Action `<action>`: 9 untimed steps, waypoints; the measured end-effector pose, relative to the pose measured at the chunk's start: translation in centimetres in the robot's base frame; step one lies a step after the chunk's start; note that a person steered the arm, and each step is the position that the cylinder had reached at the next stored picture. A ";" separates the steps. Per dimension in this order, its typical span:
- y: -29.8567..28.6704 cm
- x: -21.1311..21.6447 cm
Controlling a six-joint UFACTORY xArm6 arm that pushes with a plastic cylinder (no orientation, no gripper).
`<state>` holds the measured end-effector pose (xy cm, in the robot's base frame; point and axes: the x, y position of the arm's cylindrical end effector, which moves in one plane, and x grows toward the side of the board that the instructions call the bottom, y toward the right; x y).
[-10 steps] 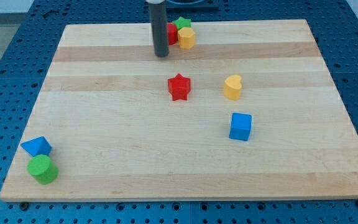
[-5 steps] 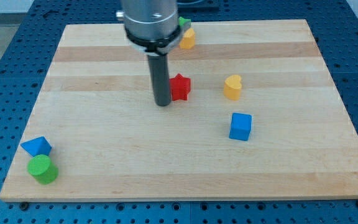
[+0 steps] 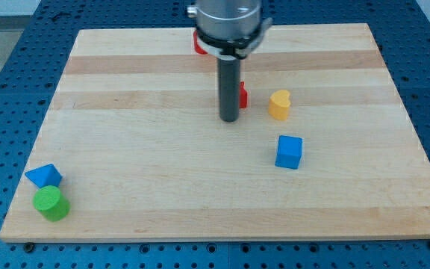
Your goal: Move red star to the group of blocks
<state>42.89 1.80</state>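
Note:
The red star (image 3: pixel 242 95) lies near the board's middle, mostly hidden behind my rod, with only its right edge showing. My tip (image 3: pixel 229 119) rests on the board just below and left of the star, touching or nearly touching it. A yellow heart-shaped block (image 3: pixel 279 104) sits close to the star's right. A blue cube (image 3: pixel 289 152) lies below the heart. At the view's top a red block (image 3: pixel 198 43) peeks out beside the arm; the rest of that top group is hidden behind the arm.
A blue triangular block (image 3: pixel 44 176) and a green cylinder (image 3: pixel 51 203) sit together at the board's lower left corner. The wooden board (image 3: pixel 125 149) lies on a blue perforated table.
My rod has moved from the view's top down to the star's left, then right along its lower side. The star has shifted right, closer to the yellow heart.

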 end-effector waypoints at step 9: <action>-1.1 -9.1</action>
<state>33.76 0.68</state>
